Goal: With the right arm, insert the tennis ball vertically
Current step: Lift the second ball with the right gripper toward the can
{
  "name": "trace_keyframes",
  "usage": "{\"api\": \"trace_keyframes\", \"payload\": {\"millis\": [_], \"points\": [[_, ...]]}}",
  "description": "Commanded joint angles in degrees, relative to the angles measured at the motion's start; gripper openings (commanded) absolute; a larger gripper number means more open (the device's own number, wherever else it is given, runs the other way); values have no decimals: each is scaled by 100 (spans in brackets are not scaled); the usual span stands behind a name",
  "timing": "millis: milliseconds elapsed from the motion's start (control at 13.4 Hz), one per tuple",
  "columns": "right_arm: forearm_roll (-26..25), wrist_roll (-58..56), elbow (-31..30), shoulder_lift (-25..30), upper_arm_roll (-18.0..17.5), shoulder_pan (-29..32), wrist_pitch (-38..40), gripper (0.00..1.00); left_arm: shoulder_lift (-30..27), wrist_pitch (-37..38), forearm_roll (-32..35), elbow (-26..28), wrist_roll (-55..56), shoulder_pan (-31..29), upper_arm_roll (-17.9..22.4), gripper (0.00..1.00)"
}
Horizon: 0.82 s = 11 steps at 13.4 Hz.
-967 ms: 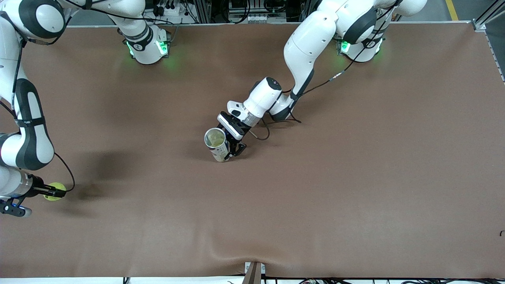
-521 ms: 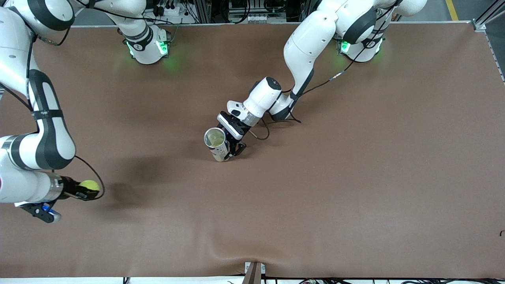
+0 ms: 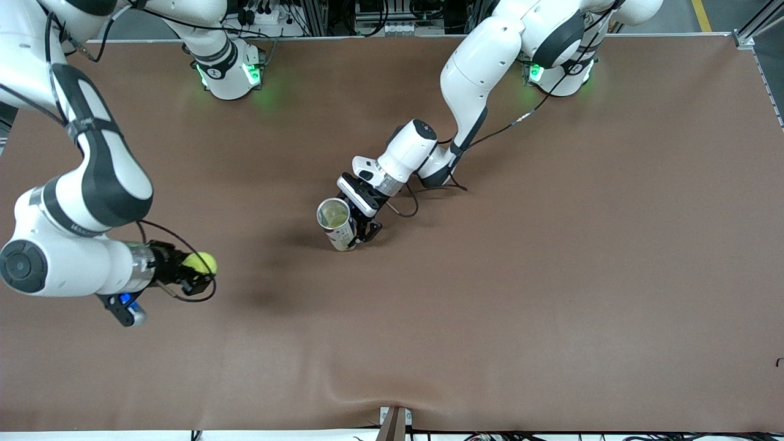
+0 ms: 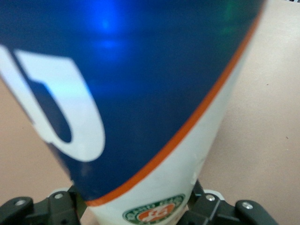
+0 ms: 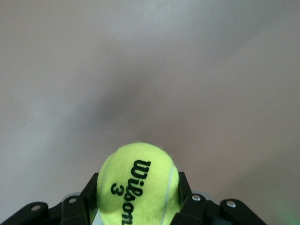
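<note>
1. big brown worktop (image 3: 551, 306), almost bare, with just the two arms and their things on it.
2. blue and white ball can (image 3: 337, 223) standing upright near the middle of the worktop, open mouth facing up. something pale yellow-green inside, likely a ball already in there, but hard to tell.
3. left end effector (image 3: 361, 229) down at the worktop, clamped on the lower part of the can to hold it steady. in the left wrist view, black fingers (image 4: 206, 213) pressed on both sides of the can (image 4: 140, 93). waiting there.
4. right end effector (image 3: 199, 272) up in the air over bare worktop toward the right arm's end, well apart from the can, clenched tight on the tennis ball.
5. tennis ball (image 3: 200, 263), yellow-green, pinched between the black fingers (image 5: 185, 197) in the right wrist view, with black writing on the ball (image 5: 138, 185).
6. done so far: ball picked up, can gripped and upright.
7. left to do: bring ball across until right over the can's mouth, lower it straight down, let go. roughly half way, by the look of it.
</note>
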<state>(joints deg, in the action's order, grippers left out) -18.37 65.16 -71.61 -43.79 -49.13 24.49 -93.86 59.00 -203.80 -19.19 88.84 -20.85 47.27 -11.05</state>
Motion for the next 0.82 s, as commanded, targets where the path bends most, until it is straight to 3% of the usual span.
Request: {"api": "trace_keyframes", "payload": {"millis": [0, 744], "points": [[70, 1249, -116, 81, -640, -5, 69, 0, -134, 7, 12, 99, 2, 28, 33, 82], [61, 3081, -371, 64, -835, -1201, -265, 0, -134, 7, 3, 99, -7, 37, 33, 82]]}}
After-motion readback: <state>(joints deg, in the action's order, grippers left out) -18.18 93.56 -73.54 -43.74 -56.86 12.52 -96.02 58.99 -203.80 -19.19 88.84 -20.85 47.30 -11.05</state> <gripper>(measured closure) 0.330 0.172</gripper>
